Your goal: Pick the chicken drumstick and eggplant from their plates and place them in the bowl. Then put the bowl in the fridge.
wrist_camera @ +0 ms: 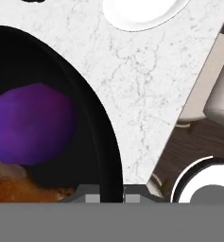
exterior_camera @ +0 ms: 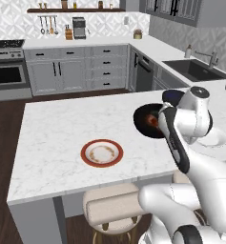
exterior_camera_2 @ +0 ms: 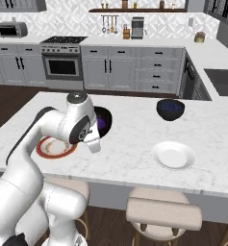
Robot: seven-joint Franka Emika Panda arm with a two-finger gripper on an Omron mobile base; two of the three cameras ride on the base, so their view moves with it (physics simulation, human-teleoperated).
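The gripper [wrist_camera: 105,196] is pinched down on the rim of the black bowl [wrist_camera: 101,127] — the finger tips barely show at the bottom of the hand view, so the exact contact is hard to make out, but they seem to straddle the bowl's edge. Inside the bowl lie the eggplant [wrist_camera: 32,124] and, touching it, the chicken drumstick [wrist_camera: 19,186]. The bowl is held up above the marble island [exterior_camera: 52,133] between the red-rimmed plate [exterior_camera: 101,153] and the white plate [exterior_camera_2: 173,155] — both plates bare.
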